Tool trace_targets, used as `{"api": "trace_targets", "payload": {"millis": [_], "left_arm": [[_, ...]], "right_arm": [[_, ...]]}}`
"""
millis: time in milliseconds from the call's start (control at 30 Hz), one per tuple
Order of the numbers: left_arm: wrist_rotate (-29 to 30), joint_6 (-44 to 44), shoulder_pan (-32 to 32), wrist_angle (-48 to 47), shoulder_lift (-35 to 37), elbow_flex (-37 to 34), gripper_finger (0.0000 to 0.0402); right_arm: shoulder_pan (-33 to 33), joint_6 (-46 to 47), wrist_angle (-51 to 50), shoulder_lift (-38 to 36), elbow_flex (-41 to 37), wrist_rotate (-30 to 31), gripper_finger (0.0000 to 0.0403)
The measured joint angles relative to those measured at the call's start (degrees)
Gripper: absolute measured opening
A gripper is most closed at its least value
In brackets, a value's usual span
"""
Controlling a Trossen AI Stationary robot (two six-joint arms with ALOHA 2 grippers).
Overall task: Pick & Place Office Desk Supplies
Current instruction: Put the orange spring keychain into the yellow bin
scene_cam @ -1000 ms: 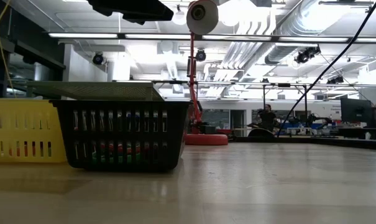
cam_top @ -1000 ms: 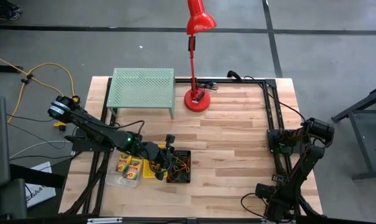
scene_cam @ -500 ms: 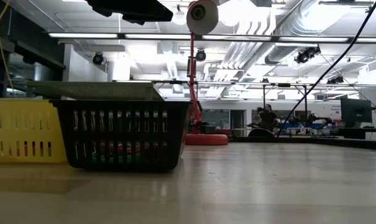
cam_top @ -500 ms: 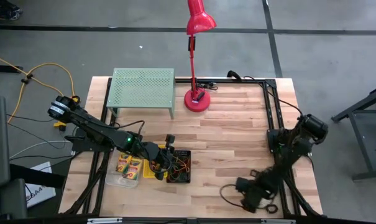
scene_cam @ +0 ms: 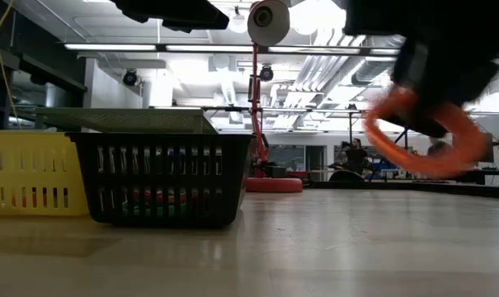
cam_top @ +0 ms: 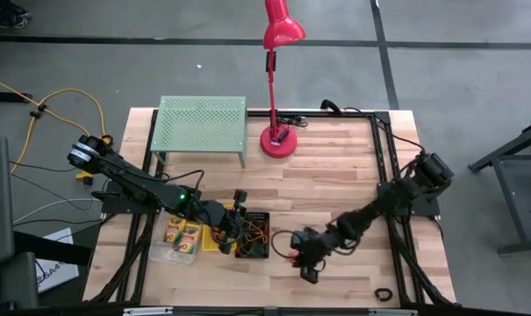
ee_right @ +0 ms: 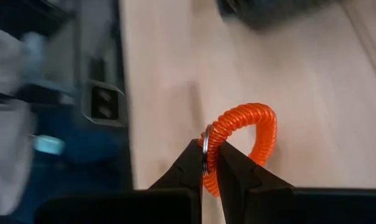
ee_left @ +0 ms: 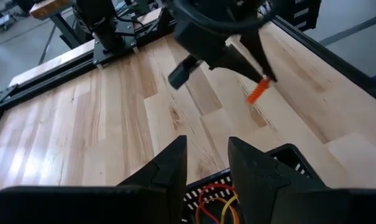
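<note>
Black mesh bin [cam_top: 253, 235]: contents mostly in view; left gripper [cam_top: 240, 211] nearby, fingers parted, holding nothing. Right gripper [ee_right: 210, 163] pinched shut on one orange coil loop [ee_right: 240, 137], carried above the wooden table [cam_top: 326, 193] just beside that bin. Two crayon boxes [cam_top: 183, 235] visible in clear bin. One yellow bin [scene_cam: 30, 175]. Grey floor around.
</note>
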State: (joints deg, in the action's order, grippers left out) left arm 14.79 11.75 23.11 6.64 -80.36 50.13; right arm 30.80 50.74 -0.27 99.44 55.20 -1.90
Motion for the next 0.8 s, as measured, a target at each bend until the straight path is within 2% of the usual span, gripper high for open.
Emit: {"api": "trace_targets", "payload": {"millis": [233,400,667,800], "left_arm": [[0.0,1.8,0.0,0.0,0.0,0.0,0.0111],[0.0,1.8,0.0,0.0,0.0,0.0,0.0111],[-0.3,1.8,0.0,0.0,0.0,0.0,0.0111],[-7.0,1.6,0.0,0.1,0.0,0.0,0.0111]], "right_arm": [[-4.9,-3.9,11.4,0.0,0.0,-5.4,0.0017],[-7.6,-7.8,17.5,0.0,0.0,-6.2,0.0017],[-11.2,-14.0,21.0,0.0,0.0,-7.6,0.0016],[-12.1,-17.0,23.9,0.0,0.0,-9.7,0.0016]]}}
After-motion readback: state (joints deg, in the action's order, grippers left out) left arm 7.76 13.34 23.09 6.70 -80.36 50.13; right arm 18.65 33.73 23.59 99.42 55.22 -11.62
